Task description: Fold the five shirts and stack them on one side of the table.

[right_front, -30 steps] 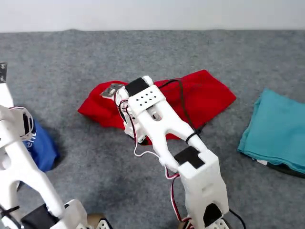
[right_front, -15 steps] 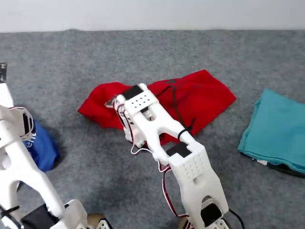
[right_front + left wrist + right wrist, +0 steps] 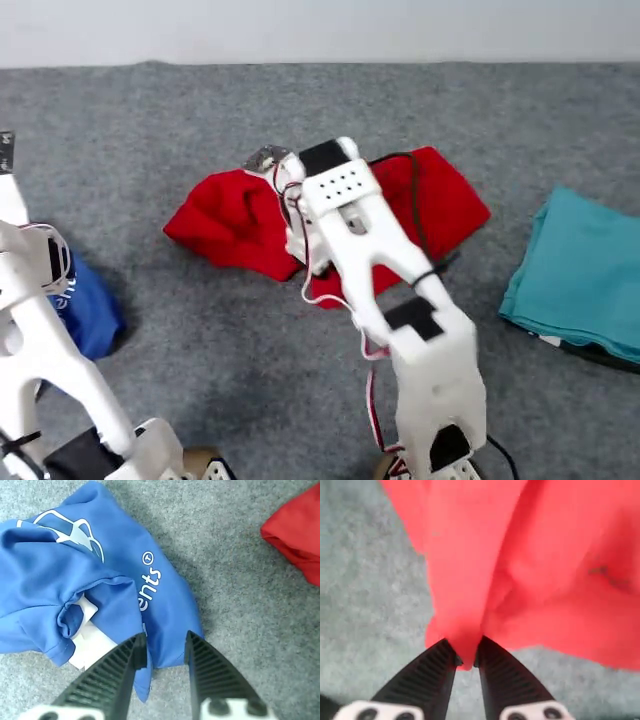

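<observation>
Shirts in sight number three, all on the grey table (image 3: 150, 110): one red shirt (image 3: 225, 220), one blue shirt (image 3: 90, 315) and one teal shirt (image 3: 585, 275). In the high view the red one lies crumpled near the middle, the blue one sits bunched at 8 o'clock by the edge, and the teal one lies folded flat at 3 o'clock. A dark strip with a bit of white peeks from under the teal shirt's 5 o'clock corner; whether it is another garment I cannot tell.

Two arms are present. The right arm (image 3: 380, 250) stretches over the red shirt, and the right arm's fingers (image 3: 437, 672) are pressed nearly together with a fold of red cloth pinched between their tips. The left arm (image 3: 40, 340) stands at 8 o'clock above the blue shirt; the left arm's fingers (image 3: 117, 667) are a narrow gap apart over the shirt's hem and hold nothing.

Against half a second ago, the right arm's wrist has swung toward 12 o'clock and 1 o'clock, drawing the pinched fold with it. The red shirt's 9 o'clock lobe is now uncovered and its 3 o'clock part looks narrower. The left arm, blue shirt and teal shirt are unchanged.

White lettering and a white line drawing are printed on the blue shirt, and a plain white patch shows among its folds.
</observation>
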Robot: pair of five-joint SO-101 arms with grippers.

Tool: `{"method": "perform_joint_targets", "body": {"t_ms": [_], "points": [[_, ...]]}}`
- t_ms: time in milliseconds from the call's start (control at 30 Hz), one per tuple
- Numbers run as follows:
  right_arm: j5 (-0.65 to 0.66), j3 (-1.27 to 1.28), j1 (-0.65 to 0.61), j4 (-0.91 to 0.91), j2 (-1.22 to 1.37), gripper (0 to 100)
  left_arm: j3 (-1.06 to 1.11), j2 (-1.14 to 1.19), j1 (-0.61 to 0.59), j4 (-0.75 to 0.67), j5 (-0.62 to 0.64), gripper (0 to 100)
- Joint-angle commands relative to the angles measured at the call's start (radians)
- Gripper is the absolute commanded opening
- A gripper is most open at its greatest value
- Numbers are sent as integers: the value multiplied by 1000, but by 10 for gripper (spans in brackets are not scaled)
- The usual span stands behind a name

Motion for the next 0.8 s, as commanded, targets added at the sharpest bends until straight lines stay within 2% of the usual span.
{"method": "perform_joint_targets", "body": {"t_ms": [0,167,367,600,767], "points": [[40,212,13,45,-271,10,-4,-34,0,-11,-3,137],[81,494,65,45,-558,10,-5,-34,5,-9,-3,139],[186,689,292,45,-799,10,-5,-34,114,32,-3,141],[322,721,591,44,-961,10,-8,-35,333,146,-3,141],[402,683,645,44,-1099,10,-10,-35,433,161,-12,141]]}}
